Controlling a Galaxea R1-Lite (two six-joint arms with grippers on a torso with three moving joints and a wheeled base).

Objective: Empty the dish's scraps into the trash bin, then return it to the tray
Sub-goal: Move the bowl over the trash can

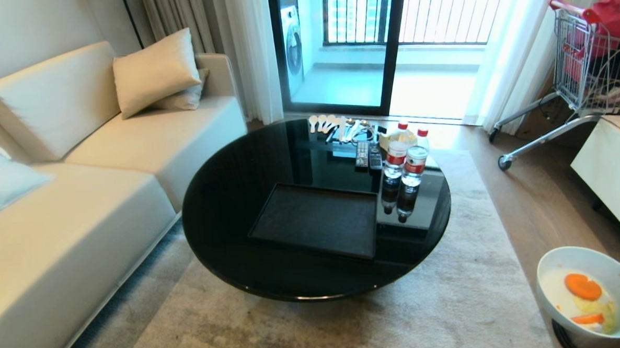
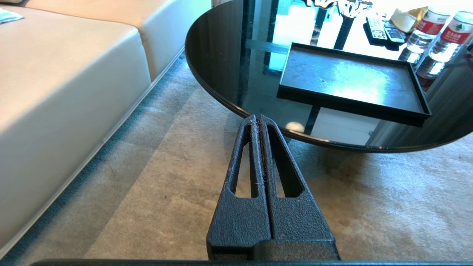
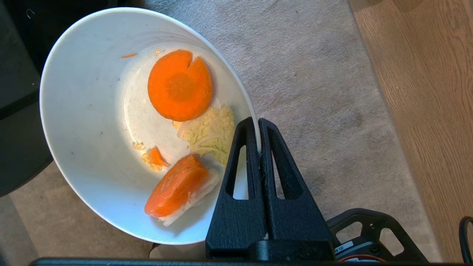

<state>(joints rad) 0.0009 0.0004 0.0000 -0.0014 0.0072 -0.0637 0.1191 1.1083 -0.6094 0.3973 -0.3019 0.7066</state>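
- Bowl (image 3: 92, 147), white ceramic, deep-sided: pinched by its rim in the right gripper (image 3: 258, 127), one finger inside the wall and one outside, jaws clamped tight on the edge. Carried clear of the table, over the carpet (image 3: 314, 74) at the robot's right front; seen low and right in the head view (image 1: 555, 273).
- Scraps, in the bowl: one round carrot slice (image 3: 180, 85), a second carrot piece (image 3: 177, 186) on a pale strip, a cabbage leaf bit (image 3: 208, 133) and small crumbs. All lie on the side of the bowl nearest the gripping fingers; the free rim points away from the hand, so a tip-out would probably go over that far edge.
- Trash bin: not identifiable in any view. A dark curved shape sits just beneath the bowl in the head view, too cropped to name; which way the bin lies from the hand cannot be told.
- Left gripper (image 2: 257, 120): parked, fingers pressed together on nothing, hanging over carpet just short of the table edge.
- Tray (image 1: 316, 220), matte black, rectangular, bare: on the round glass table (image 1: 227, 198), ahead and to the left of the holding hand, long axis running across the robot's front. The right arm holds the bowl, so it is likely the one to bring it back.
- Beyond the tray: two water bottles (image 1: 406, 156), remote controls (image 1: 368, 154), white spoons (image 1: 324, 122).
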